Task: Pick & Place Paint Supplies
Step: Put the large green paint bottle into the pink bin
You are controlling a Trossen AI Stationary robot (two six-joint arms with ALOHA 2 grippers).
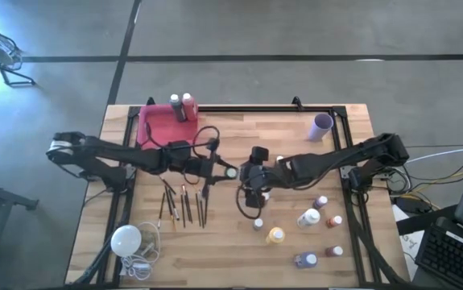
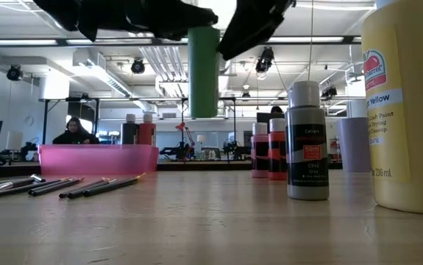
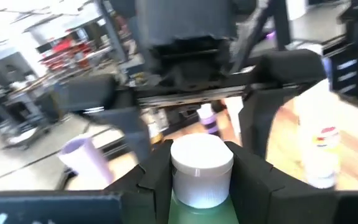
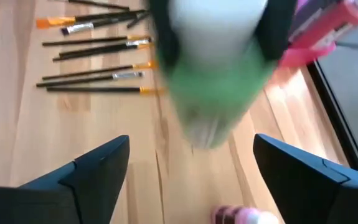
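Note:
A green paint bottle [image 2: 204, 73] with a white cap [image 1: 230, 171] hangs upright above the middle of the table, with my left gripper [image 3: 202, 171] shut on it. My right gripper [image 4: 191, 180] stands open just to the bottle's right, its fingers apart and clear of the green body [image 4: 219, 93]. Several dark paintbrushes [image 1: 183, 205] lie flat on the wood, left of centre. More white-capped bottles stand at the near right, among them a yellow one [image 1: 275, 235] and a purple one [image 1: 306, 259]. My left gripper pinches the green bottle's top between its two fingers, one on each side, at the white cap [image 3: 182, 177]. The fingers come level from the table's left. The bottle hangs upright below them, its base [image 2: 204, 114] well clear of the table.
A pink tray [image 1: 155, 129] at the far left holds two bottles [image 1: 181, 106]. A purple cup [image 1: 321, 126] stands at the far right. A white bulb [image 1: 126, 240] with its cord lies at the near left corner. A black frame [image 1: 247, 108] runs along the table's edges.

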